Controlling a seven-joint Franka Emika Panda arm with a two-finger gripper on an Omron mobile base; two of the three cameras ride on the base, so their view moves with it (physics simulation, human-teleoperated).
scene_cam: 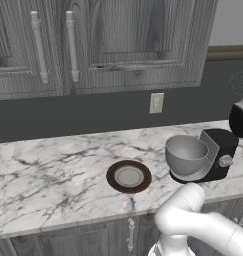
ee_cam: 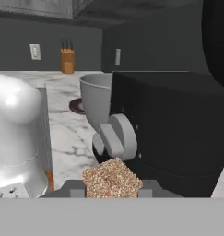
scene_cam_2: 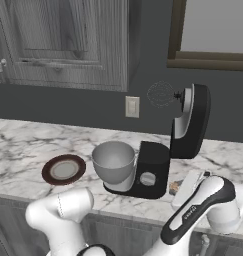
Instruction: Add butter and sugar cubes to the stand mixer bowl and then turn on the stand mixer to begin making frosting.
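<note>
A tan, grainy sugar cube (ee_cam: pixel 112 180) is pinched between the jaws, just beside the base of the glossy black stand mixer (scene_cam_2: pixel 154 169), near its silver side knob (ee_cam: pixel 115 138). The deep grey metal bowl (scene_cam_2: pixel 113 162) is seated on the mixer, head tilted back. A dark brown round plate (scene_cam: pixel 128 176) is left on the marble surface (scene_cam: pixel 53 175) beyond the bowl.

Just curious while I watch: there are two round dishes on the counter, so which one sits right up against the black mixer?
The deep grey stand mixer bowl sits on the stand mixer base, under its raised head. The flat dark brown plate lies apart on the counter, beside the bowl.
</note>
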